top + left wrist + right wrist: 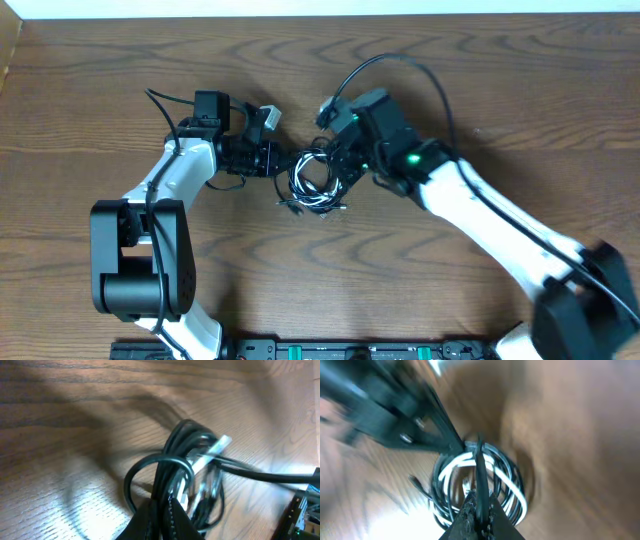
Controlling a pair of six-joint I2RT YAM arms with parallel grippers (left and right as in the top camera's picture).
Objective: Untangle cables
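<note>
Looks like the left tool (284,162) and right tool (342,168) are both clamped tight on the cables (314,184); I'd pull apart slow so loops loosen, not cinch.

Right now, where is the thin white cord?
Seen from overhead, the thin white cord is coiled inside the bundle of thin black cords at the middle of the wooden table, between the left gripper and the right gripper.

The brown counter (80,120) shows swirling darker wood grain, the tangle of thin glossy black cords (312,188) has one white cord (517,492) in it, and the white-shelled, black-jointed right arm (480,200) carries a green light (411,158).
</note>
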